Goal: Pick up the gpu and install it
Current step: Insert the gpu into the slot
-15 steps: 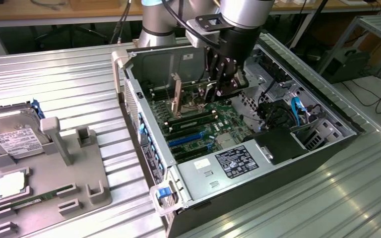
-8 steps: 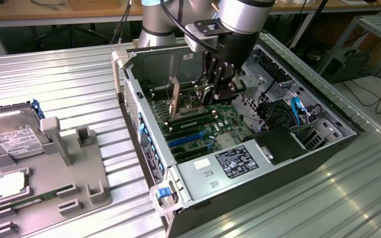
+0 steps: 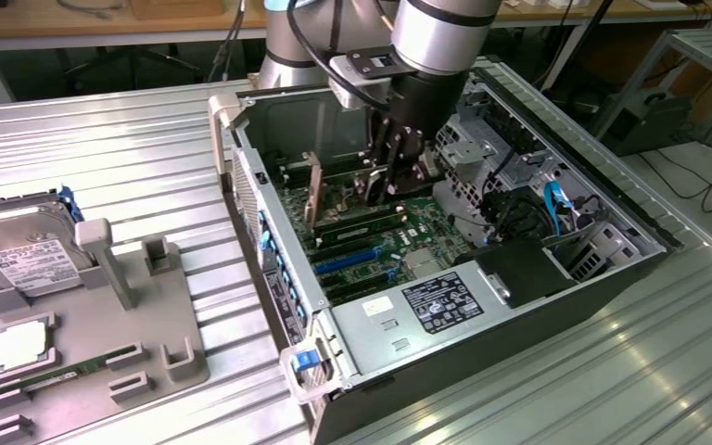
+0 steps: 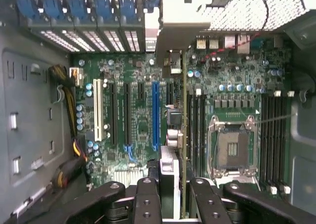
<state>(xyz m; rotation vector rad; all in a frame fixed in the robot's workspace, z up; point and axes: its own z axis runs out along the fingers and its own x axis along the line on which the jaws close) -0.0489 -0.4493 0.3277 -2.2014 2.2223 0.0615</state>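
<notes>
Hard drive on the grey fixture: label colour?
White label on the silver hard drive; clearest in the exterior view.

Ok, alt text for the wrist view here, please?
The pincer grips the gpu edge-on over the motherboard inside an open computer case. A long blue slot runs along one side of the card, and the CPU socket sits on the other.
</notes>
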